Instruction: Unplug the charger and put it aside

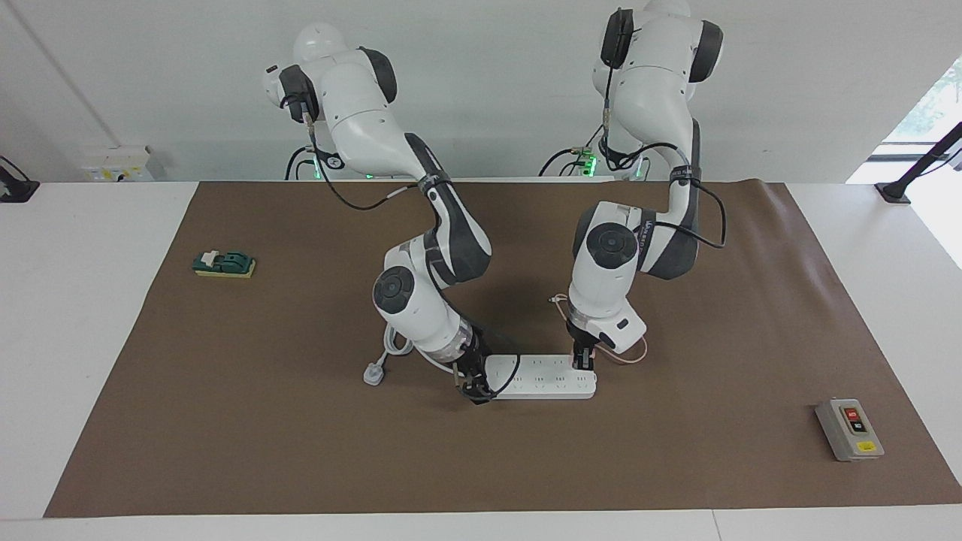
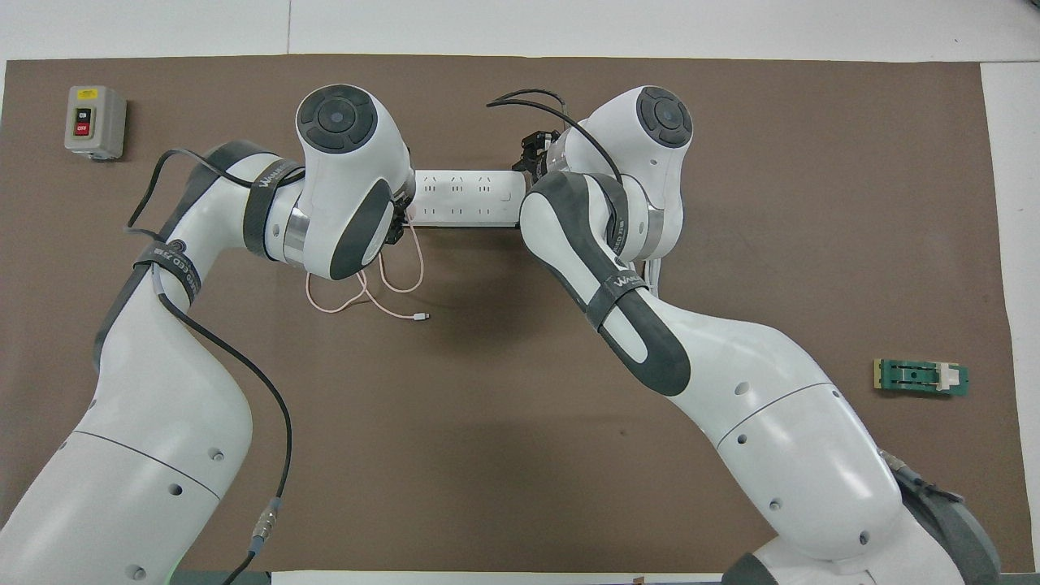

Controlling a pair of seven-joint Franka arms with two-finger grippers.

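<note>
You see left gripper down on white plastic power strip, its arm hiding pink cube charger; fingers unreadable. Right gripper at strip's other end, fingers unreadable.

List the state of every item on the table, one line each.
Power strip: flat on the mat, with the right gripper at one end.
Charger: at the strip's other end under the left gripper, itself hidden.
Charger cable: slack, looped on the mat.
Switch box: flat, untouched.
Green block: flat, untouched.
</note>
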